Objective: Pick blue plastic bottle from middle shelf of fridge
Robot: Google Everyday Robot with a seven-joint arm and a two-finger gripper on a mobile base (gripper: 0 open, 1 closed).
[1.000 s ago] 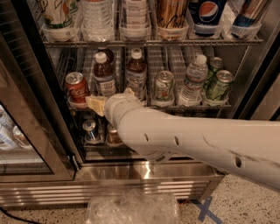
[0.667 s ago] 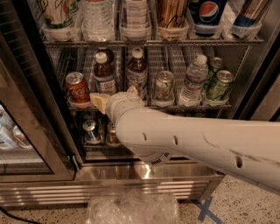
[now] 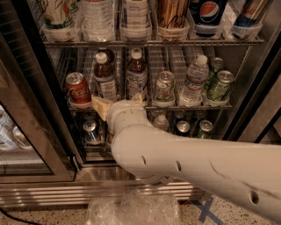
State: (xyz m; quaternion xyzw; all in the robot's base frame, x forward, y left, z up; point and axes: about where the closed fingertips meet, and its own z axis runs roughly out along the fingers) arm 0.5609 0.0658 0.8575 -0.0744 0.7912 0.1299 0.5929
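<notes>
The brown bottle point(image 3: 105, 78) stands on the middle shelf of the fridge point(image 3: 257, 83), with a red cola can point(image 3: 77, 88) at its 9 o'clock and a matching bottle point(image 3: 137, 77) at 3 o'clock. At its 6 o'clock the gripper point(image 3: 118, 103), fingers spread, sits at the shelf edge, barely shifted from a second ago.

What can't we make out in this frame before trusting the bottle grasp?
All camera view:
1. The end effector, at the middle shelf front below the left brown bottle: mostly behind the arm.
2. That bottle's base: covered by the end effector.
3. Lower drinks: blocked by the arm; only a few cans show.
4. The top-shelf drinks: cut off by the upper edge.
5. Label text: too small.
</notes>
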